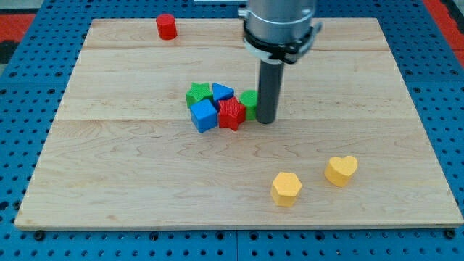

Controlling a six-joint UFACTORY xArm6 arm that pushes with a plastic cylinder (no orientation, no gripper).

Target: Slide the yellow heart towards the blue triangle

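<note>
The yellow heart [341, 170] lies near the view's lower right on the wooden board [109, 167]. The blue triangle [222, 91] sits in a cluster at the board's middle, at the cluster's top. My tip [266, 119] stands just right of the cluster, touching or nearly touching the green block [249, 102] at its right side. The tip is well above and left of the yellow heart, far from it.
The cluster also holds a green star [197, 94], a blue cube [204, 115] and a red star-like block [232, 114]. A yellow hexagon [286, 188] lies left of the heart. A red cylinder [167, 27] stands near the board's top edge.
</note>
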